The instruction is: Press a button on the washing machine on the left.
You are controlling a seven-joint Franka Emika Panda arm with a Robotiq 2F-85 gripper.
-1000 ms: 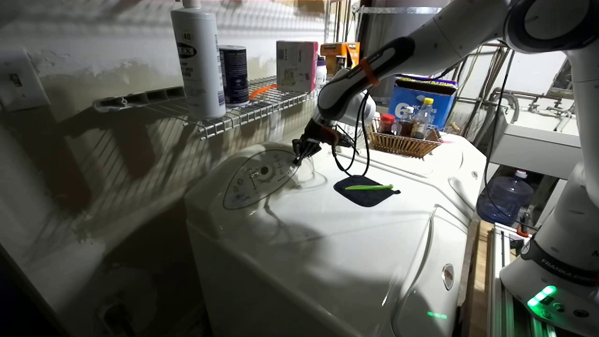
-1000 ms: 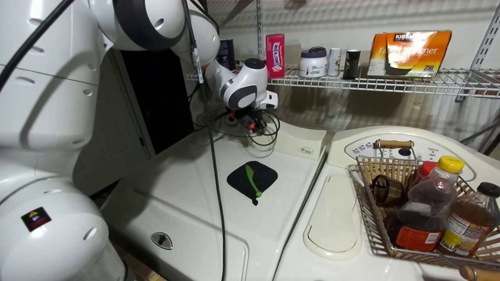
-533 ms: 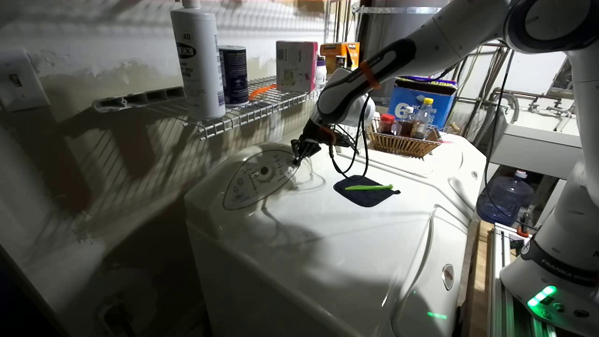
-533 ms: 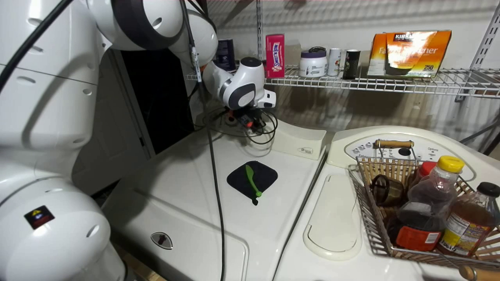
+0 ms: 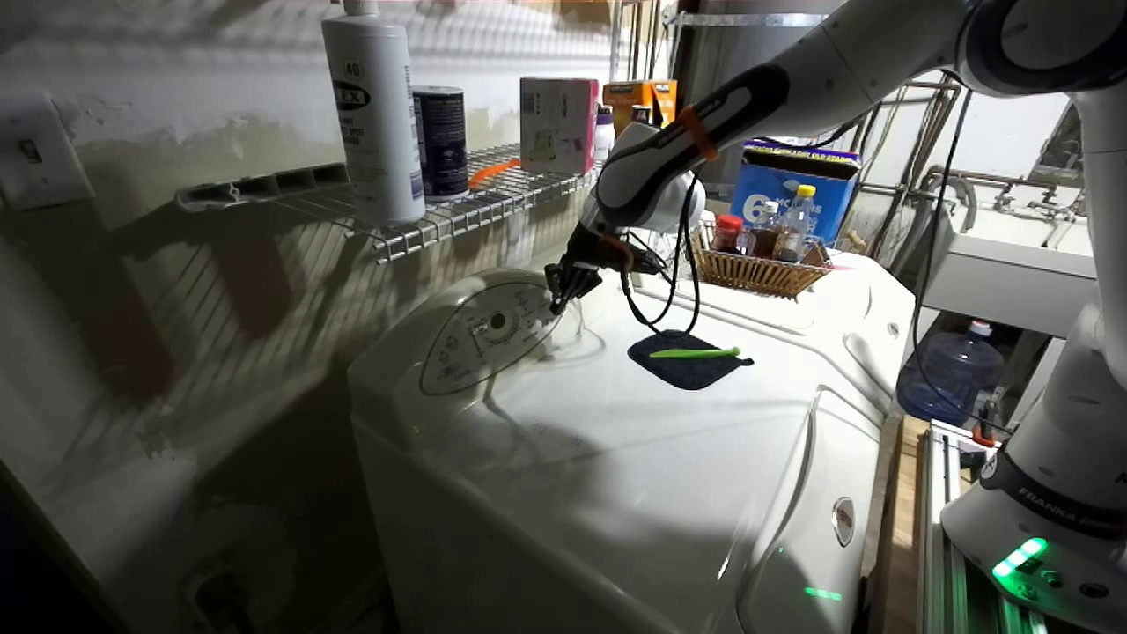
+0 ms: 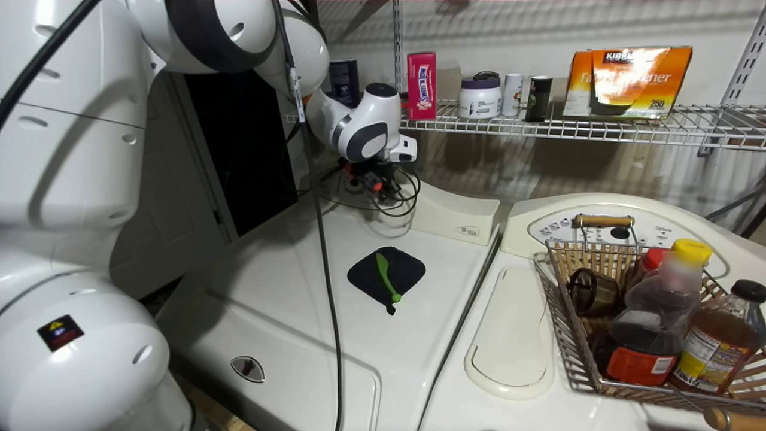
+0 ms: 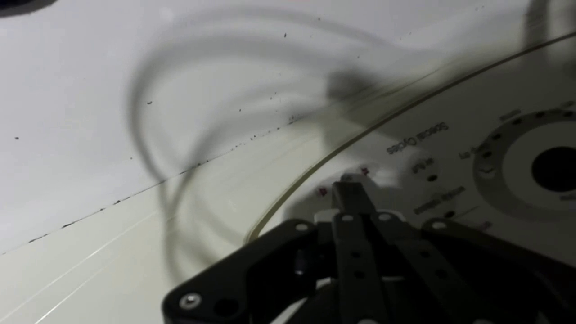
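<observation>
Washing machine (image 5: 581,475) fills the lower middle of the frame in an exterior view; its oval control panel (image 5: 480,348) sits just left of centre there. Fingers (image 7: 352,198) brought together, nothing in their grip that I can see. Tip is over the panel, lower middle of the wrist view, between two reddish marks (image 7: 322,191). Touching or just off, can't tell. My read: lined up for the press.

Risks:
- Wrong spot. Tip hides whatever's under it and the area is dim; slight sideways error likely lands on bare panel or a neighbouring mark. Which button is meant, can't tell.
- Skid. Panel slopes; a push not square to it could slide the tip.
- Force. Too shallow, button may not register; too deep, stiff fingers could overload the panel.
- Snag. Loose cable (image 5: 696,286) loops near the fingers; a big swing could catch it.
</observation>
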